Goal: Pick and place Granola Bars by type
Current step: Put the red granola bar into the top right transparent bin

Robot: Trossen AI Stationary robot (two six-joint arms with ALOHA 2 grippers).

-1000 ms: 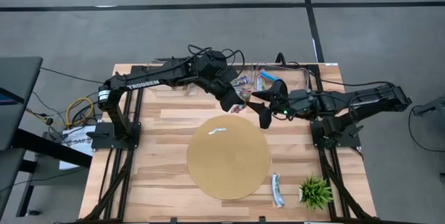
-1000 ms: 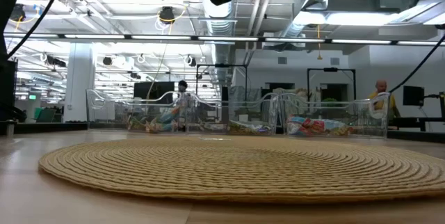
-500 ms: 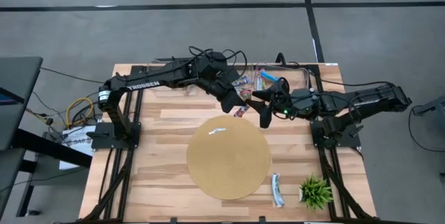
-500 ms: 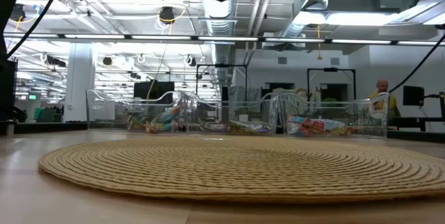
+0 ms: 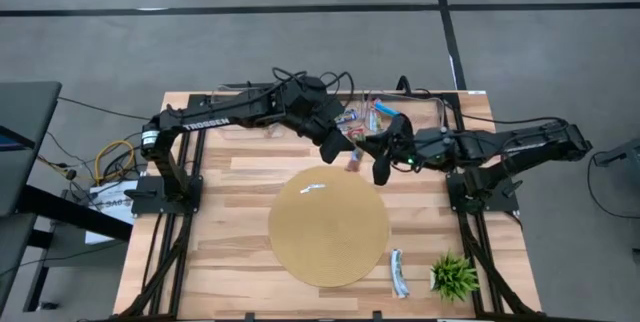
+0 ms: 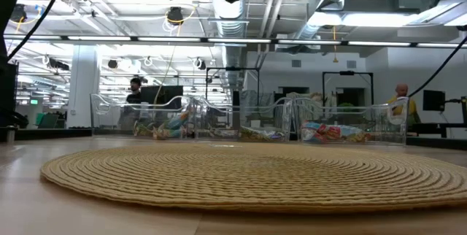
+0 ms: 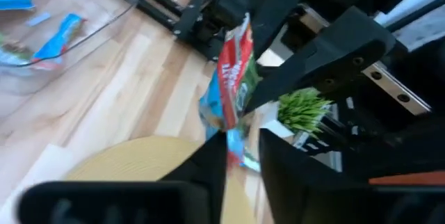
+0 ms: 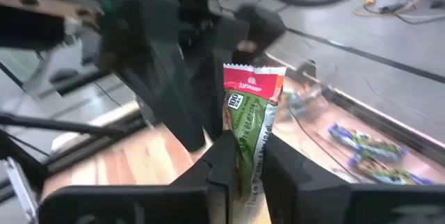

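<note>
A green granola bar with a red end hangs in the air over the table, between the round mat's far edge and the clear bins; in the high view it shows as a blur. My right gripper has come in from the table's right and is shut on it. My left gripper reaches in from the far left. It stands open, with one finger on either side of the same bar and a gap on one side. A small white scrap lies on the mat. My right gripper pinches the bar between its two fingers at the green end, opposite the red end. The bar stands straight out past the fingertips, with its red end farthest from them. It is lifted clear of the table.
Clear bins holding more bars line the far edge, close behind both grippers. A silvery bar lies on the wood near the mat's near right. A small green plant stands beside it. Both arms crowd the middle far part of the table.
The bar has shifted a little toward my right gripper, and that gripper's fingers have closed in on it. My left gripper has stayed close by, above the mat's far edge.
</note>
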